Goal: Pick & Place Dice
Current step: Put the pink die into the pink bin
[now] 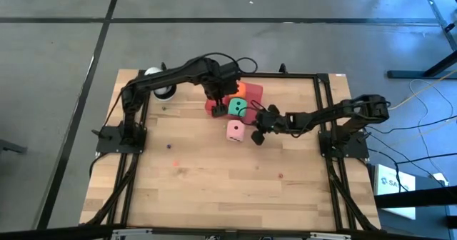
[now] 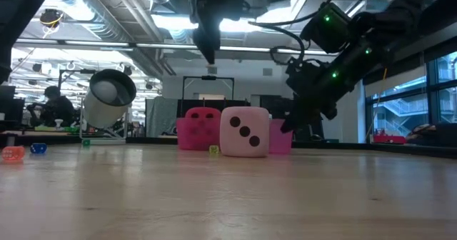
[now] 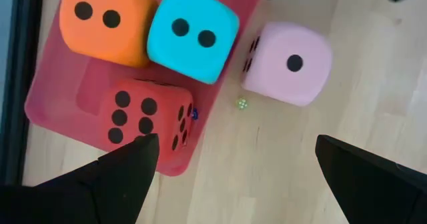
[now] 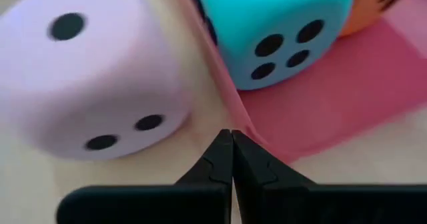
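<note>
From above, three dice sit on the pink tray (image 1: 251,93): the orange die (image 1: 240,90), the green die (image 1: 238,106) and the red die (image 1: 216,108), while the light pink die (image 1: 236,131) rests on the table (image 1: 214,176) just beside the tray. At table height, the pink one stands in front with the right gripper (image 2: 293,122) low next to it. Through the left wrist cam, the left gripper (image 3: 237,159) hangs spread wide over the red die. Through the right wrist cam, the right gripper's fingers are pinched together, holding nothing, tips by the tray edge between pink and green. I'd say it needs to open up and centre on the pink die before squeezing, otherwise it'll just nudge it away.
</note>
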Available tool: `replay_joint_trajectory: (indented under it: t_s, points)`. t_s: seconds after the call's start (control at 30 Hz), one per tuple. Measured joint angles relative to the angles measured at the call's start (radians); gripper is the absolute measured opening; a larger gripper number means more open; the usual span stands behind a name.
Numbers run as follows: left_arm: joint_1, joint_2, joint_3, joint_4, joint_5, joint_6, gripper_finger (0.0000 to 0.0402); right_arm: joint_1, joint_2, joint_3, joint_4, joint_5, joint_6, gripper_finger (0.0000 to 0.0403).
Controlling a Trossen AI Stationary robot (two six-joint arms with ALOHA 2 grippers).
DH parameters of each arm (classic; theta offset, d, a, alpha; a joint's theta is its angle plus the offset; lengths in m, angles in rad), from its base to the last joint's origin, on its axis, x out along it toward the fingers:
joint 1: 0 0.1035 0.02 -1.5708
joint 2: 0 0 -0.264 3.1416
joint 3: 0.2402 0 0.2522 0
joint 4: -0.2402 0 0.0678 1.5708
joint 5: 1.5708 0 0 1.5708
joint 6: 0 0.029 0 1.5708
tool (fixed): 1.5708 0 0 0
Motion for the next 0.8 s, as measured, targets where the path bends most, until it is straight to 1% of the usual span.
replay_joint_trajectory:
  t_s: [0.1,0.27,0.43,0.6,0.67,0.8]
  points:
    - [-0.026,-0.007,0.0,-0.006,-0.043,-0.015,0.04,-0.008,0.001,0.0,0.0,0.053,-0.003,0.0001]
    - [-0.068,-0.022,0.0,-0.026,-0.098,-0.046,0.04,-0.048,0.001,0.0,0.0,0.098,-0.028,0.0001]
    - [-0.117,-0.03,0.0,-0.047,-0.134,-0.075,0.04,-0.08,0.001,0.0,0.018,0.058,-0.053,0.0001]
    - [-0.187,-0.076,-0.009,-0.065,-0.204,-0.108,0.04,-0.071,-0.02,0.0,0.078,0.034,-0.072,0.0008]
    - [-0.221,-0.132,-0.058,-0.013,-0.249,-0.116,0.04,-0.061,-0.05,0.0,0.087,0.031,-0.077,0.0011]
    - [-0.279,-0.323,-0.263,0.211,-0.309,-0.142,0.04,-0.038,-0.114,0.0,0.105,0.03,-0.1,0.0013]
